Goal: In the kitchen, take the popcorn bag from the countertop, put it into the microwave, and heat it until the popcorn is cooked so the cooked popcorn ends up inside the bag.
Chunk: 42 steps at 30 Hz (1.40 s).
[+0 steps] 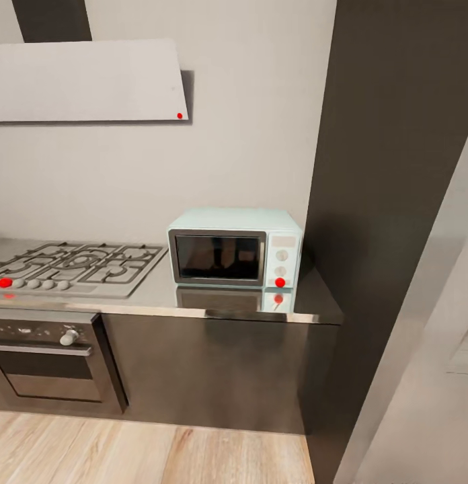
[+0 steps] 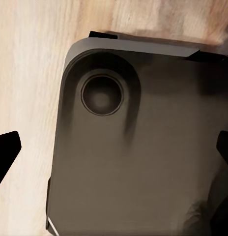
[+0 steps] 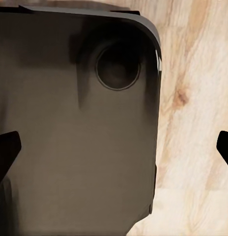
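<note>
While both grippers hang spread wide over the robot's dark base (image 2: 138, 162) and the wood plank floor (image 3: 192, 98), left gripper (image 2: 114, 152) and right gripper (image 3: 114, 152) hold nothing; ahead, the mint-blue microwave (image 1: 235, 255) sits shut on the countertop (image 1: 193, 299), beside the gas hob (image 1: 76, 267).

Countertop (image 1: 160, 296): brushed grey metal, glossy enough to mirror the microwave (image 1: 234, 249) (pale mint casing, smooth; dark glass door, reflective). Cabinet fronts (image 1: 200, 370): dark, satin sheen. Floor (image 1: 126, 457): light wood planks, visible grain. Robot base (image 2: 143, 162): dark, smooth, matt.
</note>
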{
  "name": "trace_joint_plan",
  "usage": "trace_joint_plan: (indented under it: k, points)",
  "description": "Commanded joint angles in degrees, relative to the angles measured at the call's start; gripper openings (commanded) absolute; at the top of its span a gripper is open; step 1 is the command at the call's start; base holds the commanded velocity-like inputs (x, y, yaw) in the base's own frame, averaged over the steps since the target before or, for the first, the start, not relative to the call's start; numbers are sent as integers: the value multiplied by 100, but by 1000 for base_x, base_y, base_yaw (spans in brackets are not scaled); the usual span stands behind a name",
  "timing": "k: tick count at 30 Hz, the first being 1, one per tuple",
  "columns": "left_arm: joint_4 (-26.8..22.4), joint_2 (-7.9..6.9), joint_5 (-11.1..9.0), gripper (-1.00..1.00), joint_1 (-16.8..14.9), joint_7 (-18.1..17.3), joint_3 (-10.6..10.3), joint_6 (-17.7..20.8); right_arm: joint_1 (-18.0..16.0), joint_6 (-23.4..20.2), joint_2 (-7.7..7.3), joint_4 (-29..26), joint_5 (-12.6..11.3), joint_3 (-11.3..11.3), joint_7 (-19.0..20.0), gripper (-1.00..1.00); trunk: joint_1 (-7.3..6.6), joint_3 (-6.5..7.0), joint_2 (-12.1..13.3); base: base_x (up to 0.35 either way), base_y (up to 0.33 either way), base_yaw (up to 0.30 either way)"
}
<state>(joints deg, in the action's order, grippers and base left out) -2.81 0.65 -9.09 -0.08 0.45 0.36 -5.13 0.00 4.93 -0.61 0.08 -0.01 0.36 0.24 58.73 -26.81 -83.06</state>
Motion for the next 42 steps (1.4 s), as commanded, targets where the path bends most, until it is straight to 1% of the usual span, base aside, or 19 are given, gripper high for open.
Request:
trace_joint_plan:
  k: [1, 5, 22, 42]
  points:
    - [0, 4, -37, 100, -1, 3, 0, -15, 0, 19, -1, 1, 0, 6, 4, 100, 0, -4, -2, 5, 21, 0]
    - [0, 6, -32, 100, -1, -1, 0, -15, 0, 17, -3, 1, 1, 8, 4, 100, 0, -4, -2, 76, 186, 0]
    - [0, 6, -32, 100, -1, -1, 0, -15, 0, 35, 2, 1, 2, -4, 2, 100, 0, -4, -2, 112, 274, -1]
    - [0, 7, -32, 100, -1, 7, 6, -15, 0, 35, 16, 1, -7, -9, 2, 100, 0, -4, -2, 6, 11, -179]
